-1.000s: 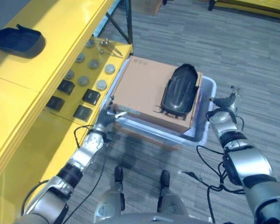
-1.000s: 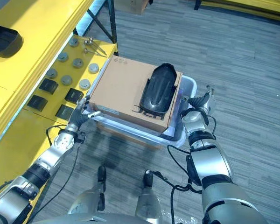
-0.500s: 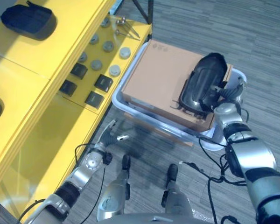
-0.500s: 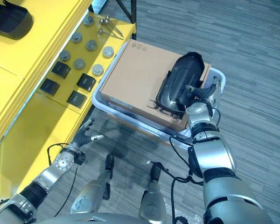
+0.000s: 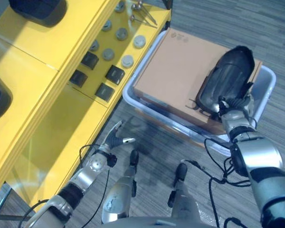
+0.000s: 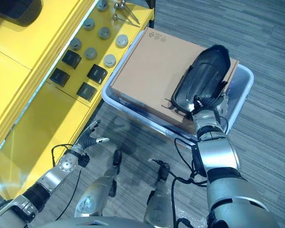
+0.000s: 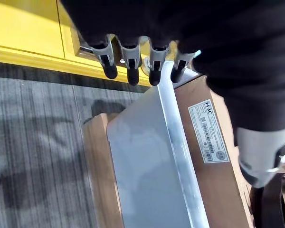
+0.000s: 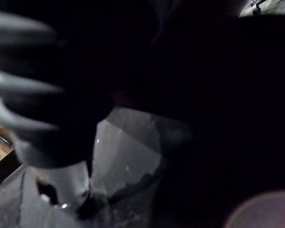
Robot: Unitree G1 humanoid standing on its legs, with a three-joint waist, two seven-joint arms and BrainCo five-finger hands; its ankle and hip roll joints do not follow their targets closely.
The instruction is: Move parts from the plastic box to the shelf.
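We've got our right hand (image 6: 206, 105) at the near end of the black moulded part (image 6: 203, 78), which lies on the cardboard box (image 6: 154, 71) sitting in the grey plastic box (image 6: 241, 95). We can't tell whether its fingers are closed on it yet. Our left hand (image 6: 88, 139) hangs low by the yellow shelf (image 6: 33, 61) with its fingers loosely spread, probably just keeping clear of the reach.

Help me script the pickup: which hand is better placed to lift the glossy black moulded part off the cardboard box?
The right hand: it is at the glossy black moulded part's near end, while the left hand hangs open above the floor.
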